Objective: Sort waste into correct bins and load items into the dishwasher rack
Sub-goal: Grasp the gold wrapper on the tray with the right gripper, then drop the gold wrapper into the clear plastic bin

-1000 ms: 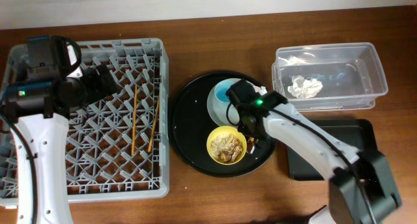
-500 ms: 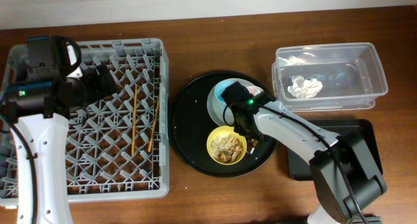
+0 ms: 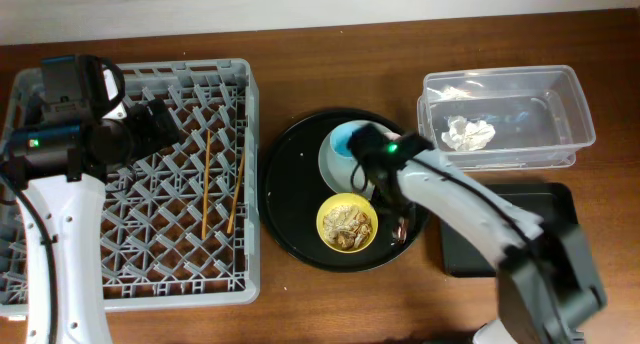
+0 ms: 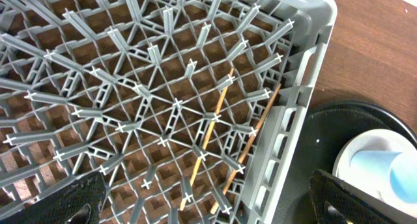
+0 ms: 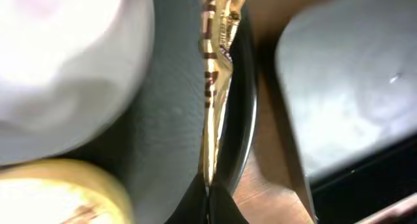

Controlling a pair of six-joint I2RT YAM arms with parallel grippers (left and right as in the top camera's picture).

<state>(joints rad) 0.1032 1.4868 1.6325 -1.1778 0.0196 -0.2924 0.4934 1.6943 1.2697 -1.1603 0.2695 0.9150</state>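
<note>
Jaws of right gripper [image 5: 208,195] clenched on wrapper stick [image 5: 214,81]; arm is still over round tray's edge, so binning should follow.

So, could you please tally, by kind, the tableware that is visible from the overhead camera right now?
chopsticks: 2
blue cup: 1
pink cup: 1
yellow bowl: 1
plate: 1
Total: 6

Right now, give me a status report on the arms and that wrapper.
Left gripper open over the rack. Right gripper shut on the wrapper at the round tray's edge. Flat black tray alongside, nothing seen between.
</note>
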